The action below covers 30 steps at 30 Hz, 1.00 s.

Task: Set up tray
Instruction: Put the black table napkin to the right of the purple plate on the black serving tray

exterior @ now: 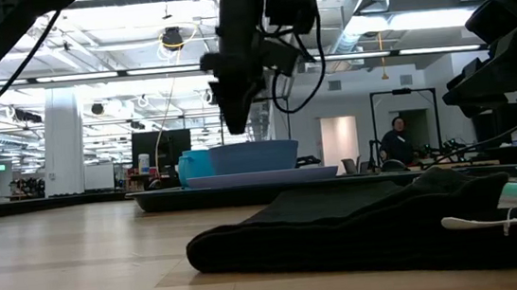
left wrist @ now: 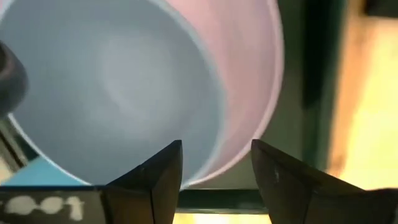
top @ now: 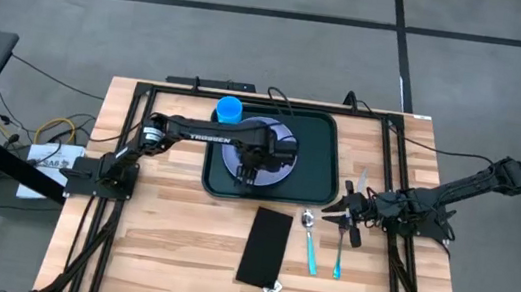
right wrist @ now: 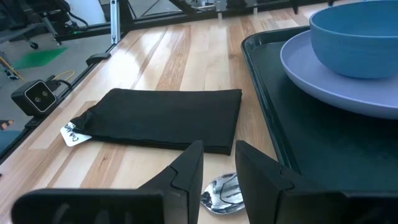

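Note:
The dark green tray (top: 331, 165) lies at the table's far middle. On it sits a lavender plate (left wrist: 249, 62) with a light blue bowl (left wrist: 112, 81) standing in it, and a blue cup (top: 229, 110) stands at the tray's far left corner. My left gripper (left wrist: 216, 155) hangs open just above the bowl's rim, clear of it in the low view (exterior: 237, 123). My right gripper (right wrist: 219, 155) is open, low over the table to the right of the tray, with a spoon's head (right wrist: 221, 191) showing below between its fingers.
A folded black napkin (top: 264, 245) with a white tag (top: 272, 289) lies near of the tray. Two teal-handled utensils (top: 309, 241) (top: 338, 252) lie right of the napkin, and another utensil (top: 360, 184) lies beside the tray's right rim. Bare wood spreads left of the napkin.

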Each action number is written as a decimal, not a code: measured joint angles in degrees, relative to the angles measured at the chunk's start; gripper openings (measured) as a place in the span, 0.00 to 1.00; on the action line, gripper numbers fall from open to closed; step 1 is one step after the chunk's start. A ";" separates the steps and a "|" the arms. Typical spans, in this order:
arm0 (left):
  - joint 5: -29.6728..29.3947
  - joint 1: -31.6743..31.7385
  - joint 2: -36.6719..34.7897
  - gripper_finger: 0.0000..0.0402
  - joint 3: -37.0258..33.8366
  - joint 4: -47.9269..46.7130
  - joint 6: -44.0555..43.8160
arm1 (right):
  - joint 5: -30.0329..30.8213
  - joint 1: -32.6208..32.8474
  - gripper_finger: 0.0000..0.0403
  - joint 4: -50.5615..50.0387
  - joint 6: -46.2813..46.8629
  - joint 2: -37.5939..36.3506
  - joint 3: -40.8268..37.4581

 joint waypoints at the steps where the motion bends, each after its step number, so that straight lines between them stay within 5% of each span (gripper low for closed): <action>1: 1.60 -0.11 -0.01 0.45 0.81 -0.75 -0.43 | 0.01 0.00 0.22 0.00 0.00 -0.01 0.00; 6: 10.65 -2.31 -3.09 0.45 2.26 -1.75 -3.93 | 0.02 0.01 0.22 0.04 0.00 -0.01 0.00; 13: 8.53 -12.35 -11.13 0.45 2.28 3.01 -12.06 | 0.02 0.00 0.22 0.00 0.00 -0.02 0.00; 17: 2.54 -21.22 -15.26 0.45 0.58 13.33 -14.34 | 0.01 0.01 0.22 0.01 0.00 -0.01 0.00; 23: -14.99 -34.32 -17.79 0.45 -6.02 27.99 -14.36 | 0.00 0.02 0.22 0.02 0.00 -0.02 0.00; 30: -31.25 -41.89 -18.86 0.45 -20.07 36.35 -17.67 | 0.01 0.02 0.22 0.30 0.00 0.00 0.00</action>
